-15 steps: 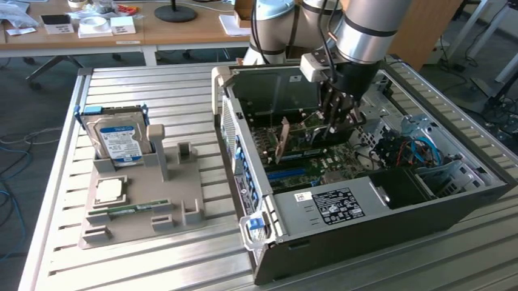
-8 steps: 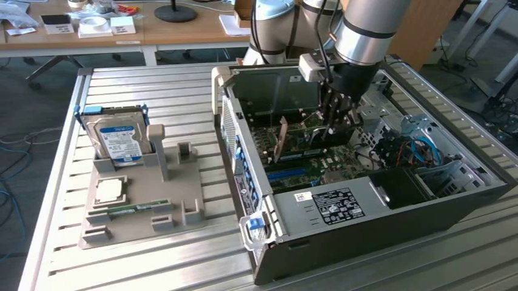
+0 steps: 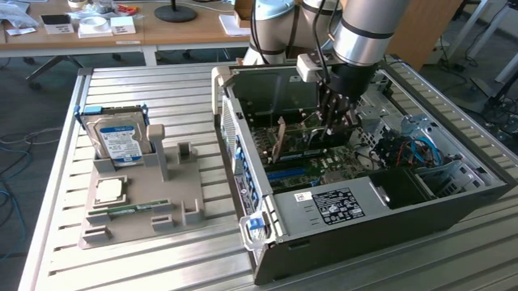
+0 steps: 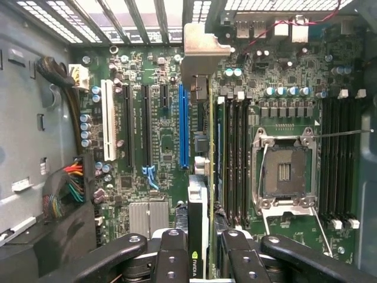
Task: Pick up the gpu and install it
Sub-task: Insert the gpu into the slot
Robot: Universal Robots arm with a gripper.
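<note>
My gripper (image 3: 330, 128) reaches down into the open computer case (image 3: 356, 206), shut on the gpu (image 3: 301, 144). The gpu is a thin dark card standing on edge over the motherboard (image 3: 324, 167), its pale metal bracket (image 3: 281, 138) toward the case's rear wall. In the wrist view the gpu (image 4: 204, 147) runs edge-on from the bracket (image 4: 200, 56) down between the fingers (image 4: 174, 253) of my gripper (image 4: 203, 239). It stands between the blue slot (image 4: 183, 127) and a row of black slots (image 4: 235, 159). Whether it is seated in a slot I cannot tell.
A grey parts holder (image 3: 182, 200) on the slatted table carries a hard drive (image 3: 117, 142), a CPU (image 3: 109, 191) and a RAM stick (image 3: 133, 209). Inside the case are an open CPU socket (image 4: 283, 171), cable bundles (image 4: 65, 188) and drive bays (image 3: 437, 170).
</note>
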